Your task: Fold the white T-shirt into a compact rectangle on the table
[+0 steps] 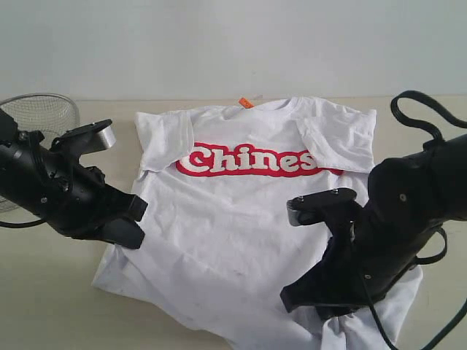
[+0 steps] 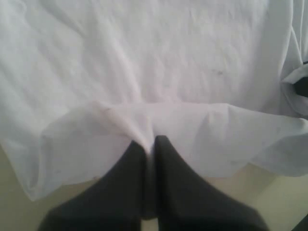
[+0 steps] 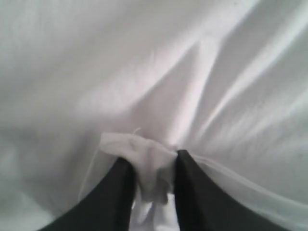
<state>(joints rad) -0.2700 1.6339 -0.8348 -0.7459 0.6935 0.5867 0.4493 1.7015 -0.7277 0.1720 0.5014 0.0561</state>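
The white T-shirt point(image 1: 233, 219) lies chest up on the table point(image 1: 44, 306), its red lettered band point(image 1: 252, 160) and orange neck tag point(image 1: 246, 103) showing and both sleeves folded in. My left gripper point(image 1: 131, 222) is shut on the shirt's left side edge; the left wrist view shows the T-shirt point(image 2: 144, 72) pinched thin between the fingers of the left gripper point(image 2: 150, 143). My right gripper point(image 1: 310, 299) is closing on a bunched wad of hem at the lower right; the right wrist view shows the T-shirt point(image 3: 144, 72) crumpled between the fingers of the right gripper point(image 3: 153, 166).
A wire mesh bowl point(image 1: 40, 117) stands at the back left, behind my left arm. A pale wall runs behind the table. Bare tabletop shows to the left of the shirt and along the front.
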